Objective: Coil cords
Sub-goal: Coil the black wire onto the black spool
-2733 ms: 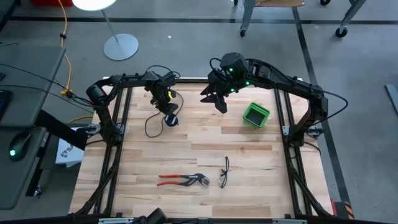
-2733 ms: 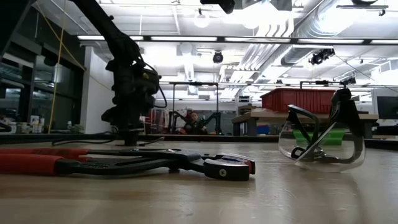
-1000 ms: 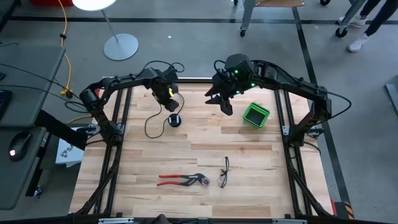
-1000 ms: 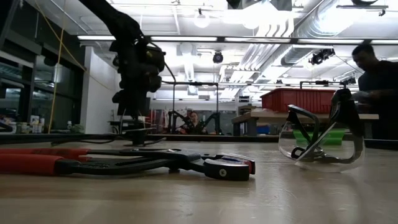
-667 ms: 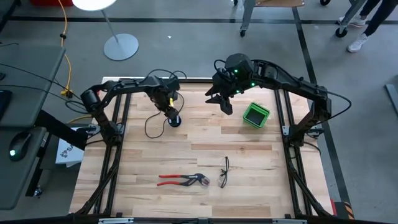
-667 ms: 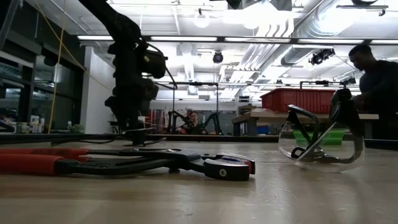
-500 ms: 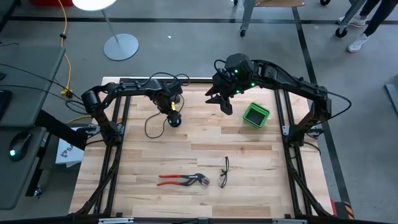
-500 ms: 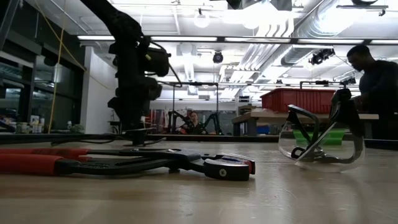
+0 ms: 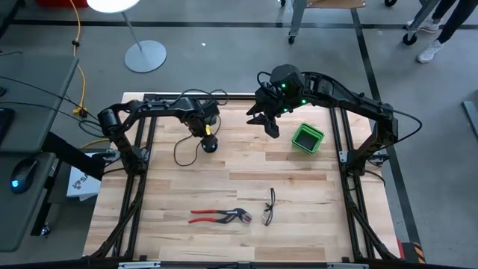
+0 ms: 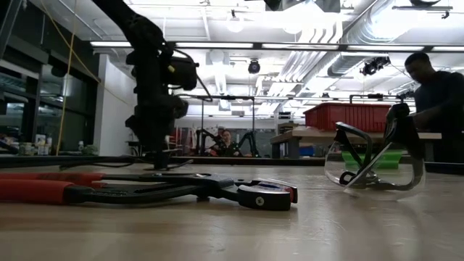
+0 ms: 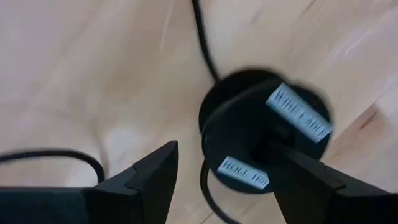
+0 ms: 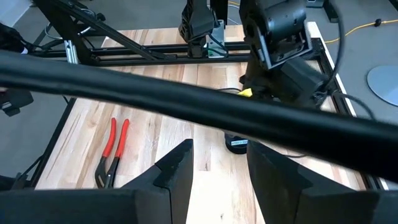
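The left pincer (image 9: 208,134) hangs half open just above the reel (image 11: 266,146), its cord (image 9: 181,152) looping loose over the pale wooden counter (image 9: 239,168) at the far left. The right pincer (image 9: 263,121) hovers apart, fingers parted, holding nothing. Red-handled pliers (image 9: 217,217), safety glasses (image 9: 269,206) and a green bin (image 9: 307,138) lie on the counter. A person (image 10: 433,94) stands beyond it under bright ceiling lights.

— What surrounds the table?
— Grey concrete floor (image 9: 224,45) with dark lines; a white lamp base (image 9: 146,56) at eleven o'clock.
— And farther back?
— Bright ceiling strip lights (image 10: 217,45), a red bin (image 10: 348,116) on a workbench.
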Controlling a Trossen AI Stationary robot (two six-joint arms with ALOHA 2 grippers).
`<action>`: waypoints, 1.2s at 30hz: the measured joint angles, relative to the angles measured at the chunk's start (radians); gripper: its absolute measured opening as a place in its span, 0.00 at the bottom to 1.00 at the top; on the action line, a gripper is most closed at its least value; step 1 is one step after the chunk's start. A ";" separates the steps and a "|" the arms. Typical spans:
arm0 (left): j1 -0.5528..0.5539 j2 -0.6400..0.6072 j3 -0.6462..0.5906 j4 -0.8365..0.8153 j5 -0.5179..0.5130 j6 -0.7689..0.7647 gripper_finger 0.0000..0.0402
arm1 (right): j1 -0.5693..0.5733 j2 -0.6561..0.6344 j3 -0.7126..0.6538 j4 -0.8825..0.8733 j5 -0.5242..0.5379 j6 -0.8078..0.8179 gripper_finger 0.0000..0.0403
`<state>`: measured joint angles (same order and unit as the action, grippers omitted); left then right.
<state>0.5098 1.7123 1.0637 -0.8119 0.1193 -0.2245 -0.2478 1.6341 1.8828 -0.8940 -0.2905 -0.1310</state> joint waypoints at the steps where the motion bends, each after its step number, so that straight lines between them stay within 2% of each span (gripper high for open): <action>1: -0.001 0.000 -0.011 0.001 0.001 -0.001 0.57 | 0.000 0.000 0.000 0.000 0.000 0.000 0.35; 12: -0.009 -0.001 -0.054 0.070 0.019 -0.042 0.54 | -0.001 0.000 0.000 0.007 0.000 -0.004 0.35; 15: -0.010 -0.001 -0.054 0.073 0.020 -0.062 0.43 | -0.001 0.000 0.000 0.008 0.000 -0.004 0.35; 19: -0.009 -0.010 -0.053 0.076 0.051 -0.066 0.19 | -0.001 0.000 0.000 0.016 0.000 -0.003 0.35; 21: -0.010 -0.029 -0.053 0.076 0.062 -0.064 0.19 | -0.001 0.000 0.000 0.020 0.000 0.000 0.35; 23: -0.006 -0.060 -0.053 0.072 0.070 -0.063 0.16 | -0.001 0.000 0.000 0.026 0.000 -0.004 0.35; 25: 0.003 -0.109 -0.038 0.056 0.075 -0.062 0.07 | -0.001 0.000 0.001 0.036 0.000 -0.006 0.35; 26: 0.007 -0.137 -0.031 0.054 0.057 -0.062 0.06 | -0.001 0.000 0.001 0.038 0.000 -0.006 0.35; 32: 0.012 -0.353 -0.008 0.063 0.062 -0.057 0.06 | -0.020 0.000 0.001 0.062 -0.007 -0.008 0.35; 36: -0.003 -0.497 0.018 0.101 0.041 -0.031 0.06 | -0.046 0.003 0.001 0.120 -0.069 0.006 0.35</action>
<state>0.5067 1.2157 1.0813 -0.7111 0.1607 -0.2551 -0.2942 1.6368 1.8839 -0.7741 -0.3598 -0.1254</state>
